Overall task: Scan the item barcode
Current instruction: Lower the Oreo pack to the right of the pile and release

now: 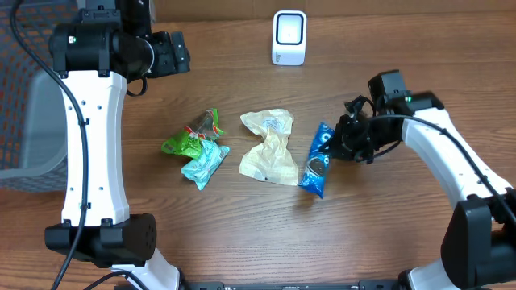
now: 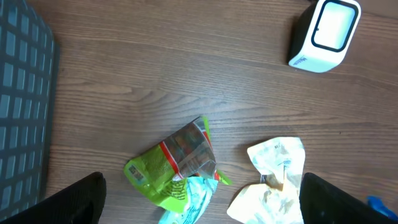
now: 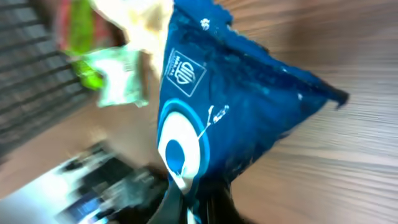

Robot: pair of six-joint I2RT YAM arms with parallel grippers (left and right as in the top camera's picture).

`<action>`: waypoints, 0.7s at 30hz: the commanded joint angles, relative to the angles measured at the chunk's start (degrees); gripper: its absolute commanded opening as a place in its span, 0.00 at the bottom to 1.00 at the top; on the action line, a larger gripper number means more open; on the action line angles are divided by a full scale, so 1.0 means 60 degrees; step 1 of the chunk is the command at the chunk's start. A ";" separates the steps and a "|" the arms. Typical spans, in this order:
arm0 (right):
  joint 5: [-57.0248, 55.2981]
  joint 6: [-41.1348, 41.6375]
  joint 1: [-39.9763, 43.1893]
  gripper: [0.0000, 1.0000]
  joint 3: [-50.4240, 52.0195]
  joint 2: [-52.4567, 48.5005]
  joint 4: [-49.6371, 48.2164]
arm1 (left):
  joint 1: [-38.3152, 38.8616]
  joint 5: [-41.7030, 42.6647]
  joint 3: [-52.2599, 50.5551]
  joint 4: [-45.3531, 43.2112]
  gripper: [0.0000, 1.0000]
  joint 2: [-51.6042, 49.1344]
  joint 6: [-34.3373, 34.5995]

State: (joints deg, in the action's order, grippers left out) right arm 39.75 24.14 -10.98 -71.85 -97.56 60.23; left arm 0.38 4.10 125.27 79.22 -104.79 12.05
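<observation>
Right gripper (image 1: 345,138) clenched on the blue packet (image 1: 317,161), well apart from the scanner (image 1: 289,37), to its right; left gripper (image 1: 179,53) spread wide, left of the scanner.

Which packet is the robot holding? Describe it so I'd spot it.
From the white scanner at the far edge of the table, come forward to the row of crumpled packets. The blue packet lies at the row's end, pinched by the right gripper, beside the cream wrapper. It alone is deep blue, with a white ring.

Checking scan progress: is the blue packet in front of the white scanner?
No, the blue packet is beside the cream wrapper, well away from the scanner.
</observation>
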 commanded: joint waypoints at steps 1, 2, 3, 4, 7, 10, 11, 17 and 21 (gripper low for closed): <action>-0.3453 -0.0823 -0.0597 0.04 -0.1311 0.0339 0.1020 | 0.0004 0.0073 0.0015 -0.0022 0.90 0.0160 0.0138; -0.3934 -0.0812 -0.0754 0.04 -0.1468 0.0335 0.1224 | 0.0007 0.0073 0.0015 -0.0022 0.90 0.0160 0.0138; -0.4779 -0.0765 -0.1027 0.04 -0.1657 0.0335 0.1494 | 0.0011 0.0073 0.0015 -0.0022 0.90 0.0160 0.0138; -0.5399 -0.0652 -0.1228 0.04 -0.1745 0.0331 0.1643 | 0.0011 0.0073 0.0015 -0.0022 0.90 0.0160 0.0138; -0.7530 -0.0062 -0.1963 0.04 -0.1792 0.0270 0.1836 | 0.0011 0.0073 0.0015 -0.0022 0.90 0.0160 0.0138; -0.9286 0.0321 -0.2710 0.04 -0.1792 -0.0058 0.1803 | 0.0011 0.0073 0.0015 -0.0022 0.90 0.0160 0.0138; -1.0014 0.0557 -0.2973 0.04 -0.1792 -0.0244 0.1803 | 0.0011 0.0073 0.0015 -0.0022 0.90 0.0160 0.0138; -1.3034 0.1056 -0.4073 0.04 -0.1792 -0.1228 0.1796 | 0.0011 0.0069 0.0015 -0.0025 0.90 0.0160 0.0135; -1.3460 0.1053 -0.4532 0.16 -0.1796 -0.1333 0.1730 | 0.0011 0.0073 0.0015 -0.0029 0.90 0.0160 0.0142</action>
State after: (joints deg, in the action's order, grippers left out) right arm -32.12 29.08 -36.56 -81.28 -106.21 71.05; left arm 0.38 4.10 125.27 79.24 -104.79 12.05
